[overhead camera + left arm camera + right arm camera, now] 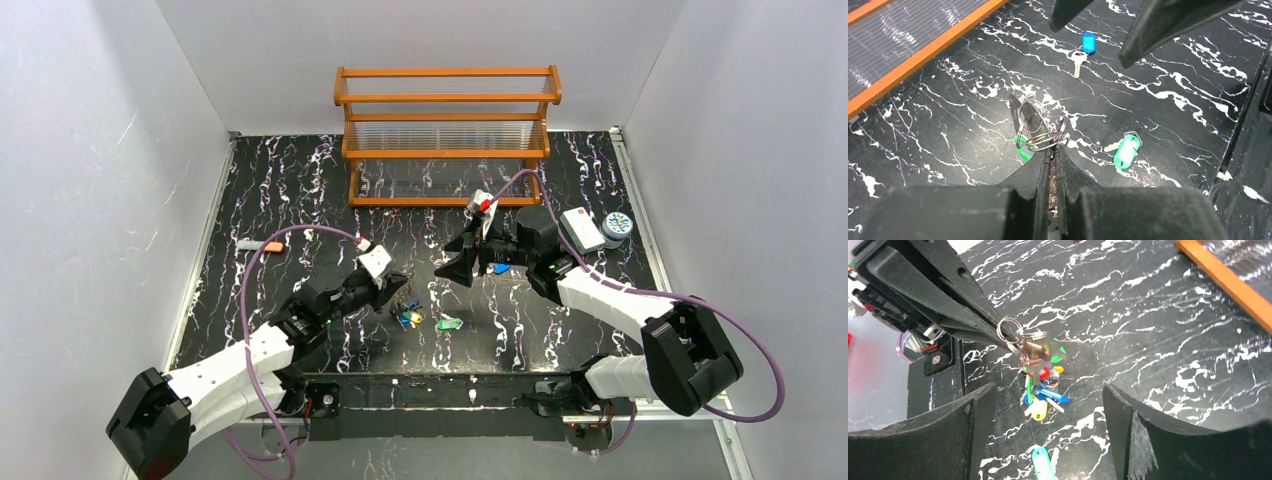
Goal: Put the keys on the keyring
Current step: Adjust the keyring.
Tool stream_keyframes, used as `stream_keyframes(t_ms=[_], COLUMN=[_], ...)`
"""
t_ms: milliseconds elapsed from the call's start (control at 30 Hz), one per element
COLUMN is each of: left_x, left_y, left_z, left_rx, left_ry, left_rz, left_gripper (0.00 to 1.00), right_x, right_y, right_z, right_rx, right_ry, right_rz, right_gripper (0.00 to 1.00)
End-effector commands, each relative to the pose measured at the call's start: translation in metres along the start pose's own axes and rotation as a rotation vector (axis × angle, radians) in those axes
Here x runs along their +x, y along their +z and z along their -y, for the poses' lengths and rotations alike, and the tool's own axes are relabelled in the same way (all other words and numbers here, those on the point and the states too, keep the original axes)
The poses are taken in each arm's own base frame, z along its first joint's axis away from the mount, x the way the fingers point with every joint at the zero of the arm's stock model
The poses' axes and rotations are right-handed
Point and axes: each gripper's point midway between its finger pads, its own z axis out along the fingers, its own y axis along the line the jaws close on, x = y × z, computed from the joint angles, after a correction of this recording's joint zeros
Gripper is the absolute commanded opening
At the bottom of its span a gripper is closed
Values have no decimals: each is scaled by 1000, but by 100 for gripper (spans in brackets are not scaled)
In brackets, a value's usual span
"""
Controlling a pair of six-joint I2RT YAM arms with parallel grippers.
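My left gripper [1052, 150] pinches the keyring [1040, 131] mid-table, several keys [1040, 395] hanging from it, while my right gripper [1045, 395] gapes empty, so next I fetch the loose blue key [1084, 50] just beyond.

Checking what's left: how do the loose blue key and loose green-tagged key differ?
The blue key lies by the open right gripper; the green-tagged key lies nearer the shut left gripper. The blue key's silver blade shows plainly; the green-tagged key's hardly does. Both lie loose on the table, off the keyring.
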Motion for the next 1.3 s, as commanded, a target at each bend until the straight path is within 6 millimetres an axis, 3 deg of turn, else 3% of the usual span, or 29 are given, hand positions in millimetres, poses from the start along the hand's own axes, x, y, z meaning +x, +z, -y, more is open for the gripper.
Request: stream_keyframes(t_ms=[0, 100, 200, 367, 633, 800, 1033, 1267], left_x=[16, 28, 39, 59, 105, 122, 93, 68], left_y=[-1, -2, -1, 0, 7, 13, 22, 8], left_z=[-10, -19, -23, -35, -41, -40, -31, -35], left_rx=[-93, -166, -214, -319, -387, -356, -208, -205], left_ry=[-108, -192, -264, -344, -424, -458, -327, -228], left_rz=[-45, -90, -133, -231, -369, -413, -364, -303], left_gripper=[0, 0, 0, 0, 0, 0, 0, 0], right_x=[9, 23, 51, 87, 108, 116, 110, 96], right_y=[-4, -5, -6, -11, -31, -39, -51, -60], right_z=[13, 15, 15, 20, 50, 65, 88, 112], right_rx=[113, 141, 156, 219, 484, 586, 707, 739], right_ry=[163, 293, 421, 564, 604, 596, 535, 567], right_rz=[-34, -90, -214, -346, -421, -462, -457, -412], right_gripper=[88, 86, 82, 66, 61, 57, 57, 56])
